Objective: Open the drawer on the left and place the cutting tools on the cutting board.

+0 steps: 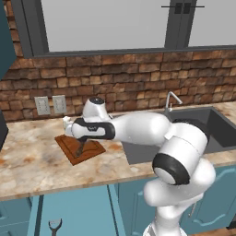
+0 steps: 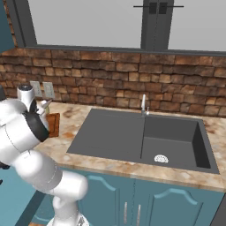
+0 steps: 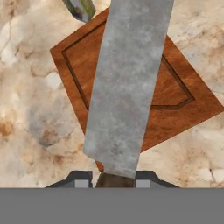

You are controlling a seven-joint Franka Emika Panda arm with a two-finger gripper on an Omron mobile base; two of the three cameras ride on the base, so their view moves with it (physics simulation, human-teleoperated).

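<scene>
Reddish-brown wood with a darker groove just inside its rim: that is the cutting board (image 3: 175, 109), lying flat on the mottled beige stone counter (image 1: 27, 156), turned so a corner points at the robot. Over it in the hand view hangs the knife (image 3: 127, 83), a broad grey blade with a dull, speckled face, running from the bottom of the picture up past the top, its dark handle pinched between the two tips of the claw (image 3: 114, 179). The claw stands narrow, closed on that handle. In the left base view the knife reaches down from the hand to the board (image 1: 78, 147); whether its tip touches the wood I cannot tell.

Just beyond the board's far corner stands a small white-and-green carton (image 1: 67, 122), close to the brick wall. To the board's right the counter drops into a dark grey sink (image 2: 141, 132), with a strip of stone between. To the left the stone lies bare. Below the counter's front edge the teal drawer (image 1: 73, 207) is pulled out, and the dark peeler lies inside it near the bottom of the picture.
</scene>
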